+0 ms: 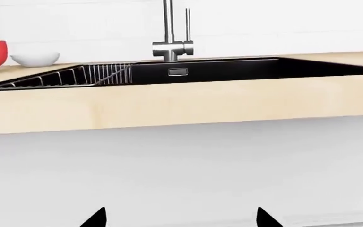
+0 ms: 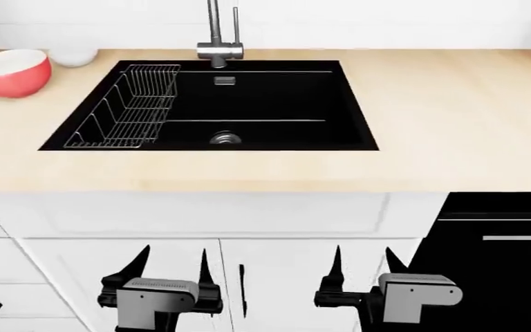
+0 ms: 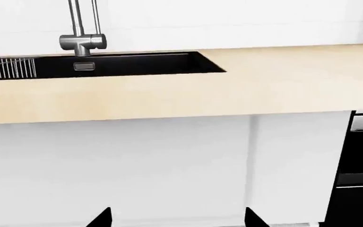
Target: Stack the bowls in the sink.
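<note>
A pale wooden countertop (image 2: 450,124) spans the frame's middle, white cabinet doors (image 2: 275,277) below it, a black appliance (image 2: 505,256) lower right.

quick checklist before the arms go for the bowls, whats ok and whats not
1. Both bowls found: ok. The red bowl and the white bowl sit on the counter left of the sink, side by side.
2. Left gripper open and empty: ok.
3. Right gripper open and empty: ok.
4. Arms near the bowls: not ok. Both grippers hang low in front of the cabinet doors, below counter level.
5. Sink floor free for stacking: ok. Only the wire rack fills its left part; the drain area is bare.
6. Tap clear of the path: cannot tell yet.
</note>
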